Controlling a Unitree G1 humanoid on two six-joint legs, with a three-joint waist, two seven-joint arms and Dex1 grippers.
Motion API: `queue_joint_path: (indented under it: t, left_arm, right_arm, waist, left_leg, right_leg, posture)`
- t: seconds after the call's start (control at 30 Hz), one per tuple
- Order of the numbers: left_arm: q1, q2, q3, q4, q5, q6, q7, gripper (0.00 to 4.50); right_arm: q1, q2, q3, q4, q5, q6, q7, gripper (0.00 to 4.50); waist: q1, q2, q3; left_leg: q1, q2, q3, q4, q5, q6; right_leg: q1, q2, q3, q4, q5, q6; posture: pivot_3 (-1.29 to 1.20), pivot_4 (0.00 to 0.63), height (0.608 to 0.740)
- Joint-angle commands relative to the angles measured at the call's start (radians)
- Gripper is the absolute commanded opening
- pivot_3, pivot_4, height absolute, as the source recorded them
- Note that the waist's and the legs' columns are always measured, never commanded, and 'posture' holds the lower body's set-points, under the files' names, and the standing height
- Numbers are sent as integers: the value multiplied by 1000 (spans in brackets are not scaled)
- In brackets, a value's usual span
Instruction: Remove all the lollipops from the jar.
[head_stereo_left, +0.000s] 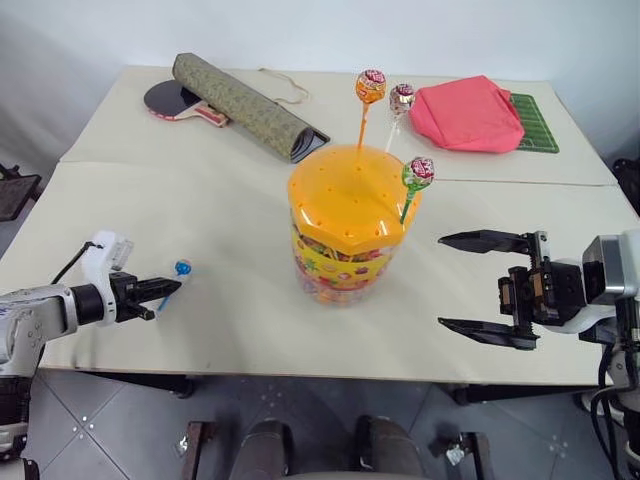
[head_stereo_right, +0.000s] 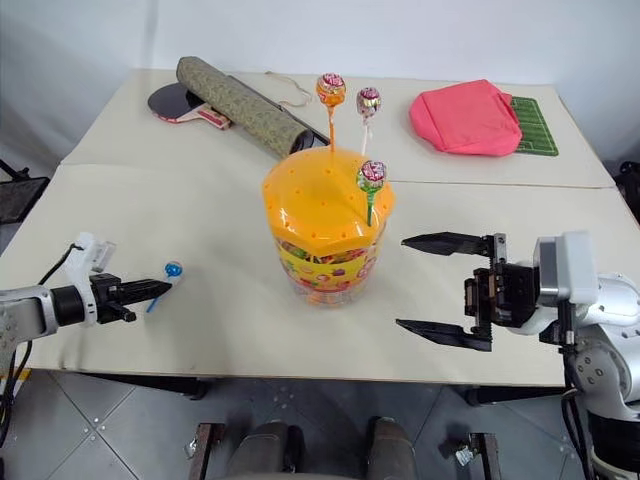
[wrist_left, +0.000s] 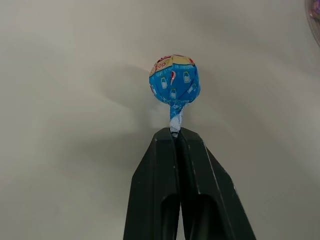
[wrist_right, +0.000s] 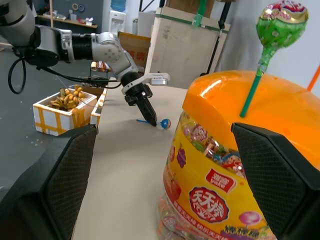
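Orange-lidded, the jar (head_stereo_left: 343, 235) stands mid-table with three lollipops (head_stereo_left: 416, 176) planted in its dome. Right of it the right gripper (head_stereo_left: 490, 288) waits, fingers spread wide. Left of it the left gripper (head_stereo_left: 160, 290) pinches the blue lollipop (head_stereo_left: 181, 268) low — best released gently, flat.

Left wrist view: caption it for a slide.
Left hand shut on the blue lollipop just above the table.
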Motion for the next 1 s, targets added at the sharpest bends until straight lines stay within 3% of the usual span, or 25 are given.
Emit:
queue_joint_path:
  t: [0.03,0.1,0.2,0.27,0.37,0.43,0.6,0.63,0.73,1.0]
  left_arm:
    - [31,-17,26,-14,16,-82,-43,941]
    - [27,-24,44,-6,19,-126,-62,1541]
    - [4,-19,127,52,18,-406,-242,2416]
    - [-38,-30,178,69,-41,-484,-340,2416]
    - [-94,-62,216,75,-106,-496,-384,2589]
    - [-106,-95,248,37,-190,-470,-423,2978]
    - [-87,-155,283,-53,-325,-399,-461,4476]
    - [-81,-159,281,-63,-329,-399,-465,4476]
    - [-85,-176,279,-63,-335,-404,-455,4500]
    - [-103,-204,255,-104,-379,-372,-453,4500]
  right_arm:
    - [-22,-28,-26,-43,50,68,-40,4500]
    - [-33,-30,-34,-50,73,102,-64,4500]
    - [-83,-49,-27,-117,148,234,-226,4500]
    - [-132,-48,-7,-144,189,305,-327,4500]
    - [-203,-15,14,-145,219,342,-397,4500]
    - [-244,-1,41,-139,204,357,-410,4500]
    - [-287,48,87,-133,181,381,-470,4500]
    - [-288,53,91,-133,183,386,-467,4500]
    - [-294,66,107,-111,117,361,-465,3881]
    - [-315,102,124,-60,35,316,-410,1123]
  waist:
    - [1,0,0]
    - [2,0,0]
    - [-1,0,0]
    - [-2,0,0]
    - [-2,-1,0]
    - [-3,0,0]
    - [-4,-2,-1]
    - [-5,-2,-1]
    - [-4,-2,-1]
    - [-5,-2,-1]
  left_leg:
    - [0,0,0,0,0,0]
    - [0,0,0,0,0,0]
    - [-1,0,0,0,0,0]
    - [-2,1,1,0,0,0]
    - [-1,1,1,0,0,0]
    - [-1,1,2,0,0,0]
    - [-2,1,1,0,0,0]
    - [-1,1,1,0,0,0]
    - [-1,1,1,0,0,0]
    - [-1,1,2,0,0,0]
  right_leg:
    - [0,0,0,0,0,0]
    - [0,0,0,0,0,0]
    - [-1,0,0,0,0,0]
    - [-2,0,0,0,0,0]
    - [-2,0,-1,0,0,-1]
    - [-2,0,-1,0,0,0]
    - [-2,0,-1,0,0,0]
    - [-2,0,-1,0,0,0]
    - [-2,0,-1,0,0,0]
    - [-2,0,-1,0,0,0]
  posture:
    - [0,150,740]
    - [0,150,740]
    - [0,150,740]
    - [0,150,740]
    - [0,150,740]
    - [0,150,740]
    - [0,150,740]
    - [0,150,740]
    - [0,150,740]
    - [0,150,740]
